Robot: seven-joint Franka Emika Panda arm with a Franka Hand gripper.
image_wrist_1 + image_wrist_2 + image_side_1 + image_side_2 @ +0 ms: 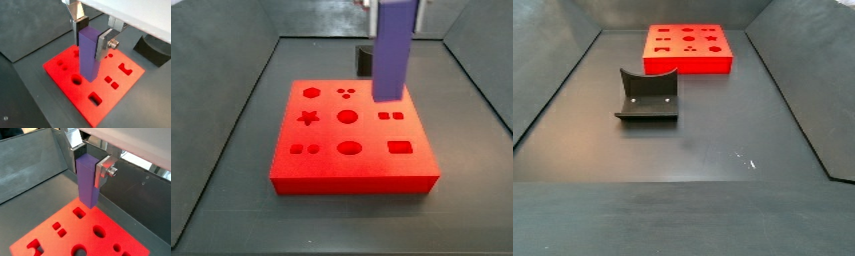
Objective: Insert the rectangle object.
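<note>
Wrist views both show the gripper clamped on the upper part of the long, smooth purple-blue rectangular bar, silver finger plates pressed to its sides. Bar hangs upright, lower end above the flat red block with shaped holes. Side view shows a dark grey curved holder standing apart on the dark floor, nearer than the block.

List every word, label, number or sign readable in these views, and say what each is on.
None: no readable text in any view.
The pincer, above the red block, is shut on the purple-blue bar; its faces are plain.
The red block carries only shaped holes.
The dark grey curved holder shows no markings.
</note>
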